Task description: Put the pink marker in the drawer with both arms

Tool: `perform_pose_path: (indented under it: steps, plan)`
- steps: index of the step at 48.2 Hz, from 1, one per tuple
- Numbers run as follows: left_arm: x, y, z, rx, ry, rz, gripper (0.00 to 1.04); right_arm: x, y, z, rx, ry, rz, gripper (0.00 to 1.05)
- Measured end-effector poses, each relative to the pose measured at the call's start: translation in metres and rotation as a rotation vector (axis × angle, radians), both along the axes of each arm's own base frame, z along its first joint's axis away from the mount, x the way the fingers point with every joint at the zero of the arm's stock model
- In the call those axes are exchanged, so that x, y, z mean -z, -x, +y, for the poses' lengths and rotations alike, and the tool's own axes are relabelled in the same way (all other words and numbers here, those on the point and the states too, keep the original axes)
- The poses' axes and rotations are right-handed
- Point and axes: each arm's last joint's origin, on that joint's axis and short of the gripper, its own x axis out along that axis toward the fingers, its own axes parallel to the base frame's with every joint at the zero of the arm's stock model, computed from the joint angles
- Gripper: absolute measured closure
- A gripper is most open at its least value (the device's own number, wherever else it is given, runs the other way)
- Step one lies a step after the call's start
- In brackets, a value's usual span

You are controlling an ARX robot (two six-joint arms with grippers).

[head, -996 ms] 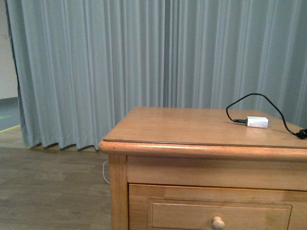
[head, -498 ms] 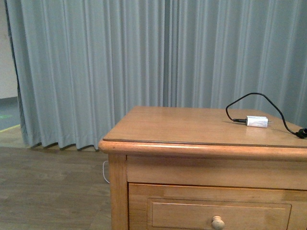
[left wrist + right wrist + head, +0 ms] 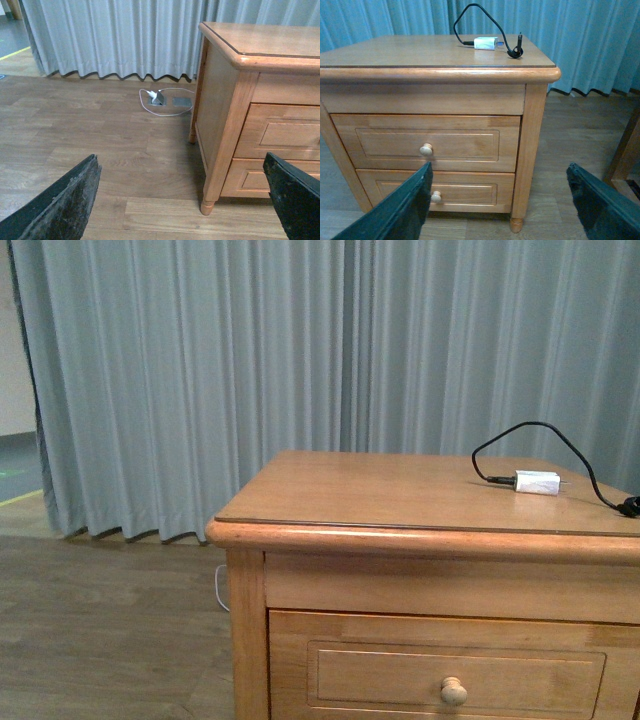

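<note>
The wooden nightstand's top drawer (image 3: 455,672) is shut, with its round knob (image 3: 453,691) low in the front view. It also shows in the right wrist view (image 3: 427,142) and in the left wrist view (image 3: 287,132). The pink marker is not in view. My left gripper (image 3: 182,200) is open and empty, low over the floor, off the nightstand's left front leg. My right gripper (image 3: 500,202) is open and empty, in front of the nightstand's right front corner. Neither arm shows in the front view.
A white charger plug (image 3: 537,482) with a black cable (image 3: 540,430) lies on the nightstand top (image 3: 380,490). A lower drawer (image 3: 435,187) sits below the top one. A floor socket (image 3: 160,97) with a white cord lies by the grey curtain (image 3: 250,370). Another wooden piece (image 3: 625,145) stands to the right.
The front view has shifted slightly: the nightstand sits a little higher and the drawer knob shows in full. Nothing on the nightstand has moved.
</note>
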Motion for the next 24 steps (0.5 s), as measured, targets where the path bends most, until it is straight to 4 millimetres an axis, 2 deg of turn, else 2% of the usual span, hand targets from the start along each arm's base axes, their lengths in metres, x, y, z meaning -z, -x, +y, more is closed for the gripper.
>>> perform_pose_path:
  steps: [2,5,24]
  plan:
    - [0.0,0.0,0.0,0.0,0.0,0.0,0.06,0.0,0.0,0.0,0.0,0.0,0.0,0.14]
    - [0.0,0.0,0.0,0.0,0.0,0.0,0.06,0.0,0.0,0.0,0.0,-0.001,0.0,0.07]
    - [0.0,0.0,0.0,0.0,0.0,0.0,0.06,0.0,0.0,0.0,0.0,0.0,0.0,0.08]
